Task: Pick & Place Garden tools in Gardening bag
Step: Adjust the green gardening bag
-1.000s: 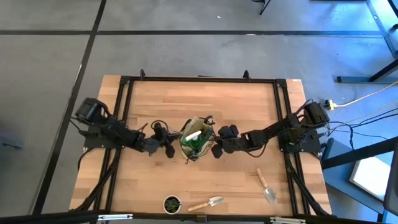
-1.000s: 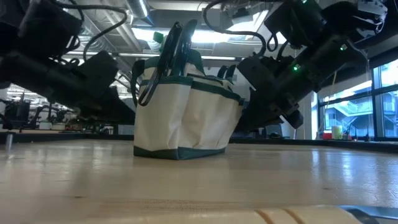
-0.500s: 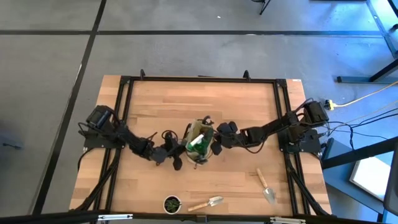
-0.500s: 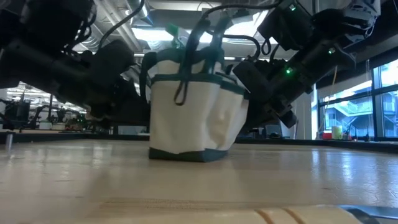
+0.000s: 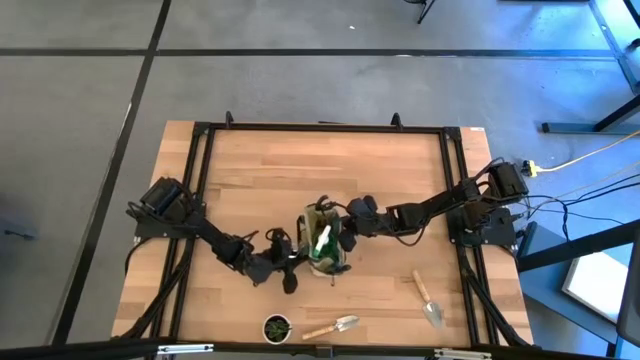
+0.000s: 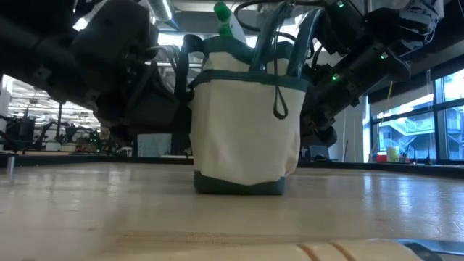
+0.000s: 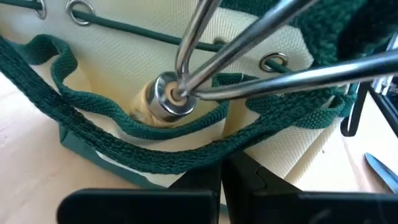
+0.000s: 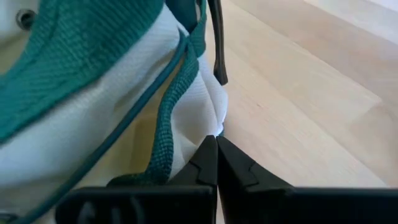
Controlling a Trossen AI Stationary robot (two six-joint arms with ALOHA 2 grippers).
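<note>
The right gripper (image 8: 216,144) has its fingers pressed together, pinching the gardening bag (image 5: 325,240) at its rim cloth; the left gripper (image 7: 222,163) is likewise closed, seemingly on the bag's green strap. The bag stands mid-table between both arms, cream fabric with green trim, a metal fork (image 7: 205,65) in a pocket and a spray bottle (image 6: 226,18) poking out. It looks soft and floppy (likely to sag), so hemmed edges or handles offer the surest hold.

- A robotics lab or workshop in an industrial building.
- A wooden counter (image 5: 390,170) in a black metal frame stands on a grey concrete floor (image 5: 300,85) marked with dark lines.
- Exposed ceiling ducts (image 6: 167,11), strip lighting and tall windows (image 6: 446,116) show behind.
</note>
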